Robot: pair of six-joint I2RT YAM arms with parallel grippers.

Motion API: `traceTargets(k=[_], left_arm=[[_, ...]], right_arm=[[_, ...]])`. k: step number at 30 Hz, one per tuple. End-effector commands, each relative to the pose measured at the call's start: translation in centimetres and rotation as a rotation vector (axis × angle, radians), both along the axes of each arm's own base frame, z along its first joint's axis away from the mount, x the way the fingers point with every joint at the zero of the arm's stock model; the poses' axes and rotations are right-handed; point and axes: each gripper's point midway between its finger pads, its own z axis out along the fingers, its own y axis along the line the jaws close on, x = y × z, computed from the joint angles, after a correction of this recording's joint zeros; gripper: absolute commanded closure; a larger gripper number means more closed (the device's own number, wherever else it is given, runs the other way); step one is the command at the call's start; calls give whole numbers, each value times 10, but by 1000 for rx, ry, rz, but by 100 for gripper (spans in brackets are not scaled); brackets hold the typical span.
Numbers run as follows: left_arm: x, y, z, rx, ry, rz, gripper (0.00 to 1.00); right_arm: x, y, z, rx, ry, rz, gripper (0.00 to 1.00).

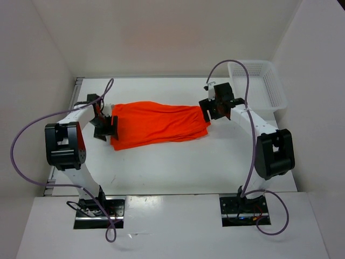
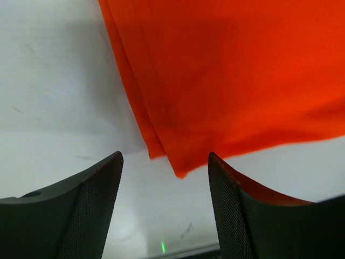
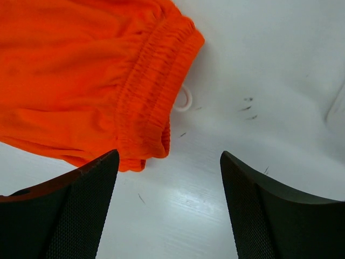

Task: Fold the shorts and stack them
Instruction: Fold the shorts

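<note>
Across the middle of the white table (image 1: 178, 167) we see the orange shorts (image 1: 159, 124) lying flat, stretched from 9 o'clock to 3 o'clock. Toward 2 o'clock of them, at the far corner, sits a white mesh basket (image 1: 259, 81), well apart. At the 9 o'clock hem end we find the left gripper (image 1: 108, 127), its jaws spread wide and holding nothing. At the 3 o'clock end the right gripper (image 1: 211, 108) hovers, likewise wide and empty, just beside the gathered waistband (image 3: 153, 91). A loop of white drawstring (image 3: 185, 100) peeks from the waistband's 3 o'clock edge.
</note>
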Motion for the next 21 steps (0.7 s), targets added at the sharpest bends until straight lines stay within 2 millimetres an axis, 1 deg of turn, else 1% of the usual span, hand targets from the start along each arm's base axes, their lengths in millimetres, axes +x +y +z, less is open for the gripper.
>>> traceTargets(k=[1, 2, 5, 6, 7, 8, 11, 13, 14, 15, 16, 18, 19, 21], left_arm=[[-39, -14, -5, -84, 121, -10, 29], [-54, -21, -10, -124, 168, -14, 29], [-71, -29, -6, -162, 197, -18, 30], [-77, -30, -10, -164, 216, -17, 30], [-80, -30, -10, -166, 228, -16, 31], [-87, -30, -12, -160, 252, -13, 33], [-100, -30, -22, -157, 311, -8, 35], [-94, -27, -27, -146, 294, -8, 35], [-87, -26, -28, -142, 267, -10, 35], [-83, -26, -29, -140, 250, -10, 35], [-74, -23, -31, -122, 212, -11, 35], [-66, -19, -32, -119, 181, -3, 35], [-60, -21, -29, -133, 149, -8, 35], [-54, -22, -25, -137, 115, -12, 36]], right_arm=[[-5, 10, 0, 97, 31, -24, 18], [-5, 10, -5, 101, 44, -34, 18], [-1, 12, -6, 110, 39, -41, 17], [-2, 13, -10, 114, 50, -36, 17], [-1, 10, -10, 114, 50, -45, 17], [-1, 10, -15, 111, 62, -46, 17], [3, 11, -12, 117, 43, -45, 17], [3, 11, -16, 114, 51, -45, 17], [5, 11, -15, 117, 43, -45, 17], [3, 11, -18, 114, 51, -45, 17], [6, 10, -17, 111, 38, -50, 17], [5, 4, -23, 86, 37, -72, 18], [5, 1, -24, 76, 33, -81, 18], [9, 0, -24, 66, 12, -79, 19]])
